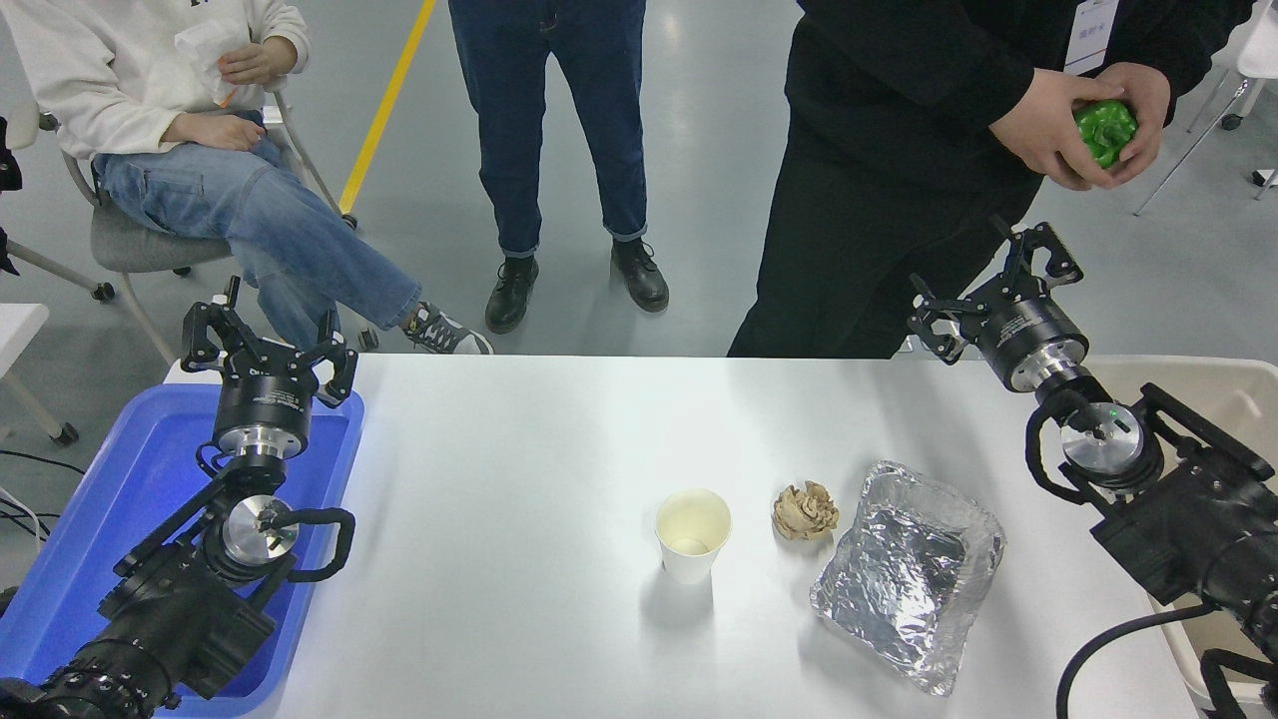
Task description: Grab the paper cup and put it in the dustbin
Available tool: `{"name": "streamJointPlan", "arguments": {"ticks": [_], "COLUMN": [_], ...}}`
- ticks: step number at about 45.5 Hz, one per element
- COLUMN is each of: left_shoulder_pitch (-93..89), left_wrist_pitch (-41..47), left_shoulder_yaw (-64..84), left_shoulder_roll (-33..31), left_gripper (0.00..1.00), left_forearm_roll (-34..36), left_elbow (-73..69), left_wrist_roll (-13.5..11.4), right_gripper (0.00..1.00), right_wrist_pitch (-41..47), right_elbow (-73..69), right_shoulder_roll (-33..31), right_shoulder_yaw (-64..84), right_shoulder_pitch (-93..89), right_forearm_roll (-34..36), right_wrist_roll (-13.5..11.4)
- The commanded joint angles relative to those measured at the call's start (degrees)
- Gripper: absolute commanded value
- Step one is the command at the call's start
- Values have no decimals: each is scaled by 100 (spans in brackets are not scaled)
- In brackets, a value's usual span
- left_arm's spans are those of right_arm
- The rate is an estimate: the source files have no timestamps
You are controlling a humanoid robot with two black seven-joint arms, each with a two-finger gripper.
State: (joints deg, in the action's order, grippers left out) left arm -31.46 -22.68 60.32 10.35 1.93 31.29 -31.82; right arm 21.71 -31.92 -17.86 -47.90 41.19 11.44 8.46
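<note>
Head view: paper cup [692, 534] stands upright and alone on the white desk [519, 469], not yet grasped.
It looks light, thin-walled and easily crushed, so a gentle pinch across the side wall below the rolled rim seems best. The right tool [983, 290] hovers wide open, well apart, above the desk's far right edge beside the dustbin [1233, 399]. The left tool [265, 345] sits parked, wide open, over the blue tray [120, 479].
</note>
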Motion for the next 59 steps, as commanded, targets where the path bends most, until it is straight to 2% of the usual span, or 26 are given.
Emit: {"name": "streamJointPlan", "arguments": {"ticks": [1,20,29,35,40,43,52,59], "left_shoulder_pitch": [0,-9,-9,-9,-9,-9,-9,-9], "left_wrist_pitch": [0,0,0,0,0,0,0,0], "left_shoulder_yaw": [-3,-55,-55,-55,-55,-55,-55,-55], "left_shoulder_roll": [2,20,20,29,20,29,29,29], "left_gripper": [99,99,99,99,99,99,99,99], "left_forearm_roll": [0,-9,-9,-9,-9,-9,-9,-9], "left_elbow": [0,0,0,0,0,0,0,0], "left_wrist_roll": [0,-18,-18,-18,-18,-18,-18,-18], "right_gripper": [100,100,100,100,100,100,100,100], "right_wrist_pitch": [-17,-17,9,18,27,27,27,27], "right_elbow": [2,-7,-393,-1008,-1377,-1615,-2169,-2415], "right_shoulder_roll": [-15,-68,-472,-955,-1307,-1491,-2028,-2204], "right_shoulder_yaw": [44,290,299,299,334,597,1721,3407], "right_shoulder_pitch": [21,100,161,319,521,662,1435,2550], "right_forearm_roll": [-1,-264,-1327,-1706,-2057,-2417,-3121,-3508], "right_wrist_roll": [-11,-20,-72,-222,-494,-626,-679,-714]}}
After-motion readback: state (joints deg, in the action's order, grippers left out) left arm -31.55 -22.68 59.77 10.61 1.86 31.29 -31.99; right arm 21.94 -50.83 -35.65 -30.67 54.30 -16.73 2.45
